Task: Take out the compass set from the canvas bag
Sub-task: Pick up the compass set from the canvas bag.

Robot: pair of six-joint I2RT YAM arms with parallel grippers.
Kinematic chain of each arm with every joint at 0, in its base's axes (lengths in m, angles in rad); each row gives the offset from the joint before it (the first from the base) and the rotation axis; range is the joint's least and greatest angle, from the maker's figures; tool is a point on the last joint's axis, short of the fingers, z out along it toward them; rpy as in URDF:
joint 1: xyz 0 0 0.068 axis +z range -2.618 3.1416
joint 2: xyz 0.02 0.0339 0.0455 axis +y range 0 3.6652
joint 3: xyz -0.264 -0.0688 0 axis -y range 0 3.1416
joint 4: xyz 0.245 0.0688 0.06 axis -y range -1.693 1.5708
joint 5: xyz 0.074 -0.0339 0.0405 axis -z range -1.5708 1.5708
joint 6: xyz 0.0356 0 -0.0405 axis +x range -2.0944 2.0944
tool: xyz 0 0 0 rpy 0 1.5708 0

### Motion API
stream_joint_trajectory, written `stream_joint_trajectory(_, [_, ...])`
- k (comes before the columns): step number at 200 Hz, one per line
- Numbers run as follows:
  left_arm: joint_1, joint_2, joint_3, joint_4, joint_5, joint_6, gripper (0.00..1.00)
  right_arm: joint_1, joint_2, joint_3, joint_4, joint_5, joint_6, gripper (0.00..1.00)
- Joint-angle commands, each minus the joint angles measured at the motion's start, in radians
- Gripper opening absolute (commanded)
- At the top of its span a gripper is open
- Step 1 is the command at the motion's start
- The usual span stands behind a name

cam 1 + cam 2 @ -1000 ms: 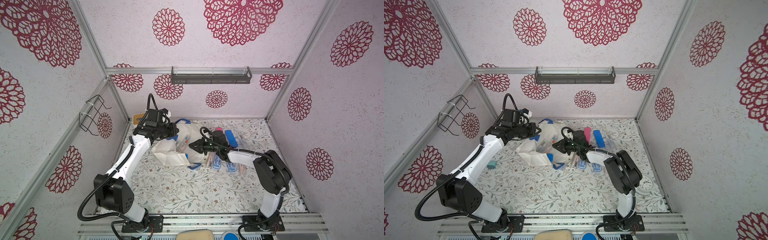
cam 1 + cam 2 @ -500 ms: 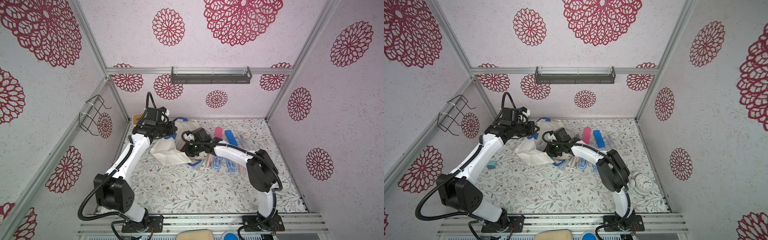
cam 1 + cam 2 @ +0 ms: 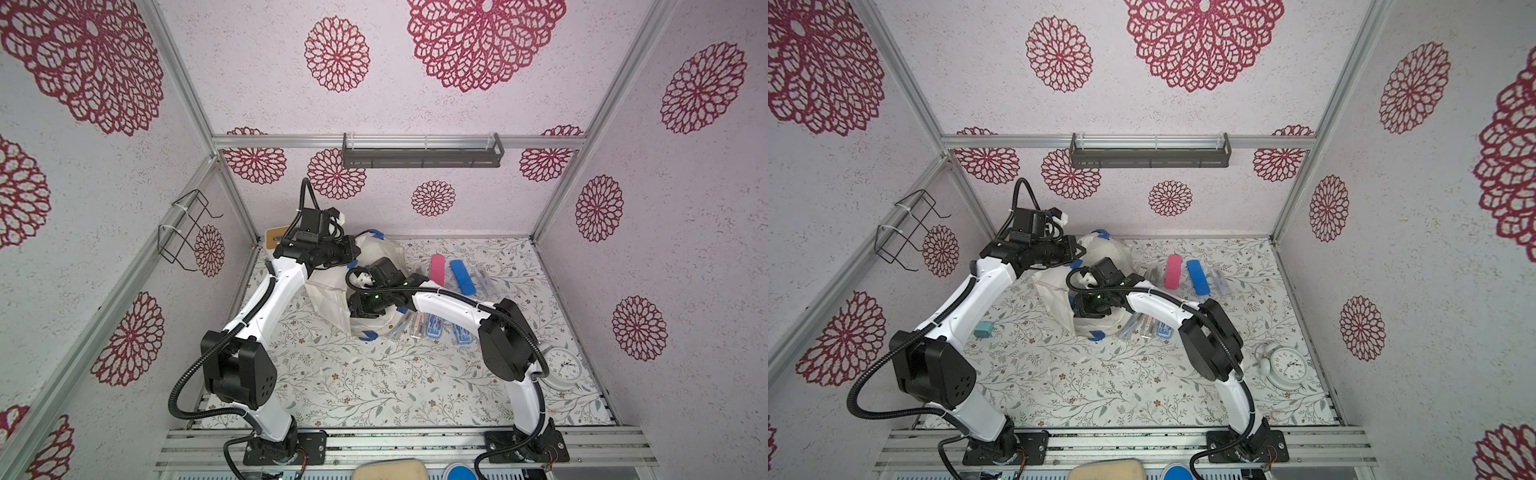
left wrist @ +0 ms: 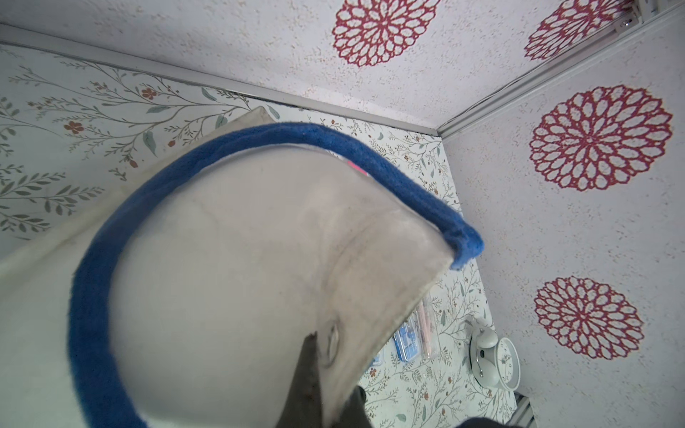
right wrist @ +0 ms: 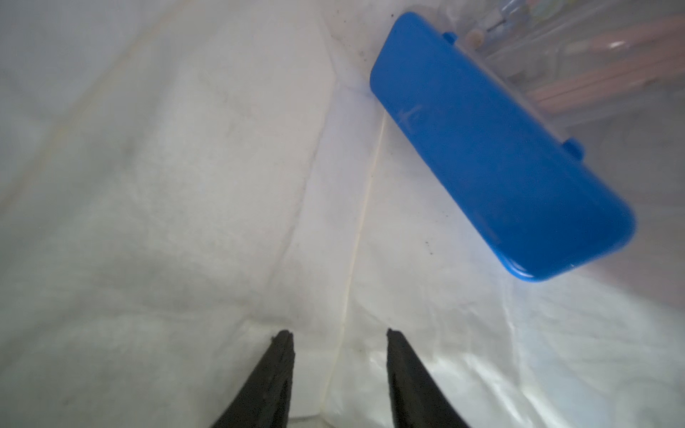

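Observation:
The cream canvas bag (image 3: 328,299) with blue handles lies at the back left of the table, its mouth facing right. My left gripper (image 3: 353,249) is shut on the bag's upper rim (image 4: 389,326) beside a blue handle (image 4: 333,140) and holds it up. My right gripper (image 5: 337,335) reaches inside the bag (image 5: 185,166), open with nothing between its fingers. Ahead of it, at the bag's far end, lies a compass set (image 5: 500,148): a blue-backed case with a clear lid and pencils behind it. In both top views the right fingers are hidden by the canvas (image 3: 1054,295).
Several clear cases (image 3: 415,326) lie just right of the bag's mouth. A pink case (image 3: 437,270) and a blue case (image 3: 462,276) lie further back. A white alarm clock (image 3: 563,368) stands front right. A white box with a tan top (image 3: 276,235) sits behind the left arm.
My right gripper has swung left from the cases on the table into the bag's mouth, and its jaws have opened. The left gripper keeps its hold on the bag's rim.

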Motion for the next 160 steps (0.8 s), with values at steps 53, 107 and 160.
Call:
stream_joint_trajectory(53, [-0.02, -0.077, -0.074, 0.086, 0.031, -0.016, 0.0, -0.11, -0.047, -0.138, 0.069, 0.088, 0.122, 0.68])
stream_joint_trajectory(107, [-0.019, -0.07, -0.064, 0.077, 0.04, -0.023, 0.0, -0.151, 0.068, -0.092, 0.226, -0.005, 0.233, 0.71])
stream_joint_trajectory(160, [-0.02, -0.062, -0.058, 0.077, 0.044, -0.038, 0.0, -0.151, 0.147, -0.099, 0.325, -0.071, 0.306, 0.72])
